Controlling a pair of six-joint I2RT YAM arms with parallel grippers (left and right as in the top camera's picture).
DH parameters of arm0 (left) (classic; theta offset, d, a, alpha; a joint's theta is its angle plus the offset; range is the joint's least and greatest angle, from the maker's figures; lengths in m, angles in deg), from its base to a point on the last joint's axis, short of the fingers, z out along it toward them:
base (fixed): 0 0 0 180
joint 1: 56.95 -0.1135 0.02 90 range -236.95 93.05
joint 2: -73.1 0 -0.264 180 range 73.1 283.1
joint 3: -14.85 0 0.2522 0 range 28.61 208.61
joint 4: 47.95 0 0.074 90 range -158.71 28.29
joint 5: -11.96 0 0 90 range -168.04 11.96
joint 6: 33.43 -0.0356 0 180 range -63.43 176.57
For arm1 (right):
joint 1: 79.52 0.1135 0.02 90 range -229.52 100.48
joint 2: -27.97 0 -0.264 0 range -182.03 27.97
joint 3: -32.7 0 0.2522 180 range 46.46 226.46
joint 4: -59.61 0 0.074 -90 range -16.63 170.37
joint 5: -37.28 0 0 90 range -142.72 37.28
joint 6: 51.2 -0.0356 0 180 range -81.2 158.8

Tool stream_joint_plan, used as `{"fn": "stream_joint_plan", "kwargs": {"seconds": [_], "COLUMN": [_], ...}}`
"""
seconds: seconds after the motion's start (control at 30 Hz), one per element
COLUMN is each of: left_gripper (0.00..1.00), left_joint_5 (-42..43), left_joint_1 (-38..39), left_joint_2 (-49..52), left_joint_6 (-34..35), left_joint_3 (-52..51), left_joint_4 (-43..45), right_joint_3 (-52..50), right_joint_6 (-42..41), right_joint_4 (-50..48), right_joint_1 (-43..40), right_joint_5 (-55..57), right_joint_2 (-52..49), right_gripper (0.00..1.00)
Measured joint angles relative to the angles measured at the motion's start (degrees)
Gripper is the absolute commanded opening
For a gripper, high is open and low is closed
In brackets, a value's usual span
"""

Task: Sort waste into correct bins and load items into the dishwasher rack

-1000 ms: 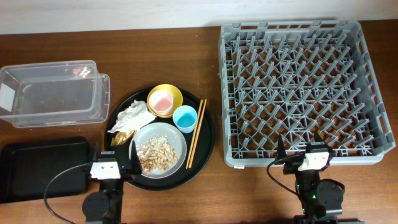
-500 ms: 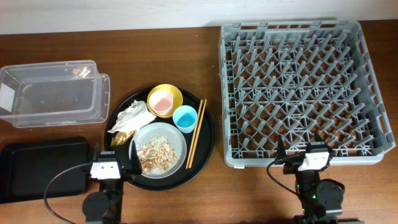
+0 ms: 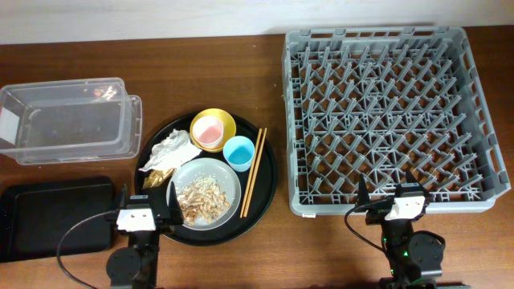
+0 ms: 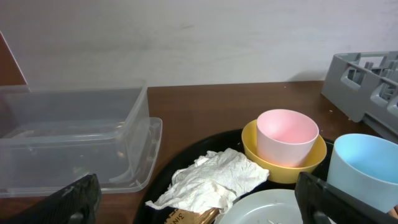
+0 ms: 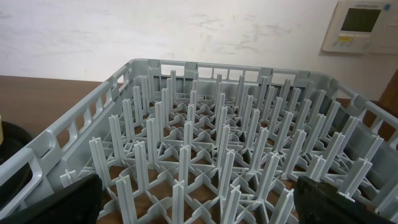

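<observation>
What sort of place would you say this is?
Probably a lab mock-up of a dish-clearing station: a grey dishwasher rack and a round black tray with a scrap-covered plate on a wooden table.

No wording can be read for certain in any view. The gold-brown wrapper (image 4: 186, 216) carries a few dark printed letters, too small and cut off to make out. A wall panel (image 5: 359, 25) shows a greenish display with tiny print, and the clear tub (image 3: 68, 120) bears a whitish label (image 3: 6, 124); both are illegible.
</observation>
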Motion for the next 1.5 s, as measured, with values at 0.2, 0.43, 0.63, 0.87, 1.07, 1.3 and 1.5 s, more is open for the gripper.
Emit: {"fn": "stream_joint_plan", "kwargs": {"seconds": [0.2, 0.43, 0.63, 0.87, 1.07, 1.3, 1.5], "left_gripper": [0.99, 0.99, 0.99, 0.99, 0.99, 0.99, 0.99], "left_joint_5": [0.0, 0.0, 27.58, 39.45, 28.13, 22.4, 17.68], "left_joint_1": [0.0, 0.0, -0.2, -0.2, -0.2, -0.2, -0.2], "left_joint_2": [0.0, 0.0, 0.0, -0.15, 7.93, 36.7, 54.12], "left_joint_6": [0.0, 0.0, 4.35, 5.29, 0.96, -1.31, 3.87], "left_joint_3": [0.0, 0.0, -0.04, 0.92, 17.09, 48.41, 53.2], "left_joint_4": [0.0, 0.02, 2.19, 18.27, 2.51, -32.81, -43.3], "right_joint_3": [0.0, 0.0, 0.0, 0.0, 0.0, 0.0, 0.0], "right_joint_6": [0.04, 0.04, -0.02, 0.04, 0.02, 0.0, 0.02], "right_joint_4": [0.0, 0.0, 0.0, 0.0, 0.02, 0.0, 0.02], "right_joint_1": [0.0, 0.0, 0.0, 0.0, 0.0, 0.0, 0.0], "right_joint_5": [0.0, 0.0, 0.0, 0.0, 0.0, 0.0, 0.0], "right_joint_2": [0.0, 0.0, 0.0, 0.0, 0.04, 0.0, -0.04], "right_gripper": [0.98, 0.98, 0.98, 0.98, 0.98, 0.98, 0.98]}}
